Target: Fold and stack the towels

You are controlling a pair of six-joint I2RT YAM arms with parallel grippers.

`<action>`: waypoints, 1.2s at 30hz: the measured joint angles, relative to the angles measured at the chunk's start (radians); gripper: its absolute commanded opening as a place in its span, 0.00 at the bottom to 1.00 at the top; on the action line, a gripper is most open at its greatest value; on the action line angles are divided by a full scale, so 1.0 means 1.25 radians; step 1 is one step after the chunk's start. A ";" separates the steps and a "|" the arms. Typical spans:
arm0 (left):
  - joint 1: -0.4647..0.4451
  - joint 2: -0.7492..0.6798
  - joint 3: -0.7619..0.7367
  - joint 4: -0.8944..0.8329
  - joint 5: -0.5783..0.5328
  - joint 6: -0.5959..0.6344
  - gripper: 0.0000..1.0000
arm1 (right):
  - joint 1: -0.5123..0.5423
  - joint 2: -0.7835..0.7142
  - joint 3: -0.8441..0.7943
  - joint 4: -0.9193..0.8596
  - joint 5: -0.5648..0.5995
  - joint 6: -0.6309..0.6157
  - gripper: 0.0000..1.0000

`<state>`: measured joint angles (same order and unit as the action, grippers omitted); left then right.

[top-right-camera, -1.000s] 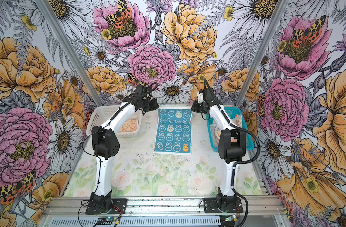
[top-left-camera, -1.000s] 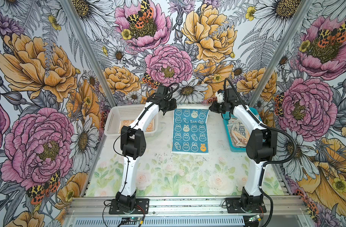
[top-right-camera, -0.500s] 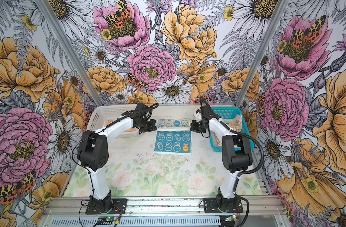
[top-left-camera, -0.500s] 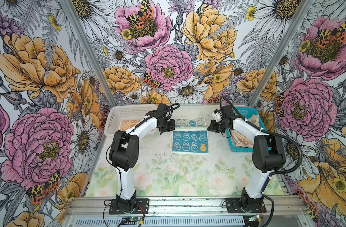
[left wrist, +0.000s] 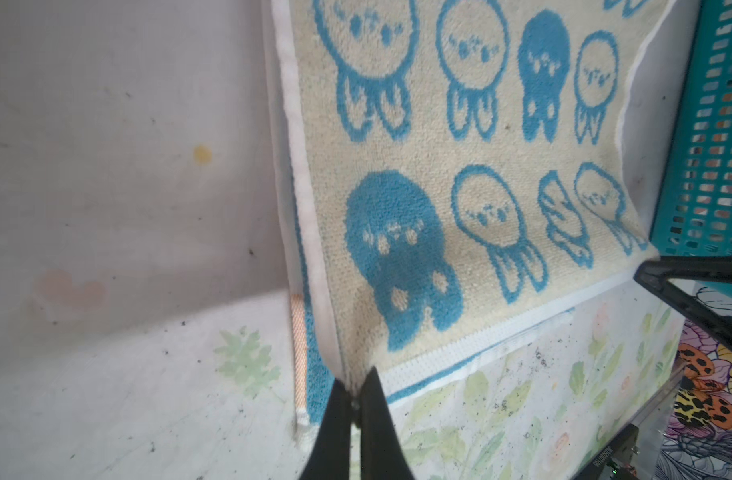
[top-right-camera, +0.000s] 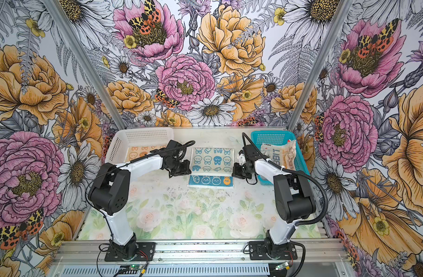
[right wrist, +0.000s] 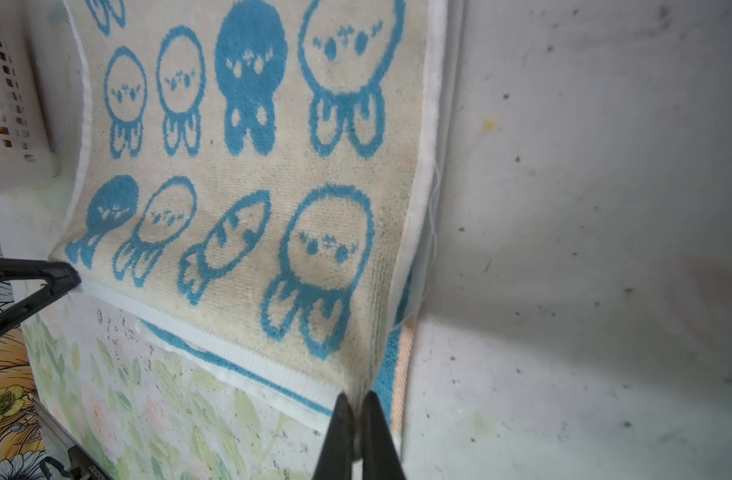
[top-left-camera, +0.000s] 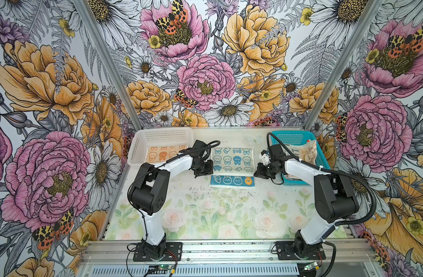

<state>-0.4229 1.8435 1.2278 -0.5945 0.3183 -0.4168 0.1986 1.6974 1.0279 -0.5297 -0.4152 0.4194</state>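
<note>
Left gripper point(left wrist: 358, 399) and right gripper point(right wrist: 357, 409) are each pinching a corner of the bunny towel point(top-left-camera: 232, 159); cloth is spanning between the fingers point(right wrist: 339, 440). Behind the right fingers, the second towel point(top-right-camera: 276, 154) in the basket point(top-right-camera: 270, 134) is showing "BBIT".

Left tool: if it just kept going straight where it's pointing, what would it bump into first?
Most likely the towel itself. The left tool is shut on its corner, and its cream side lies straight ahead of the tips. Depth is unclear, so it might press into the table beneath.
</note>
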 measured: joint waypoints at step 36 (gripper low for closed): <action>0.035 0.052 -0.005 0.045 0.007 -0.042 0.00 | 0.046 0.080 -0.007 0.078 0.024 0.047 0.00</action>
<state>-0.3786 1.9079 1.2213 -0.5381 0.3271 -0.4686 0.2558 1.7977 1.0187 -0.4324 -0.3855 0.4786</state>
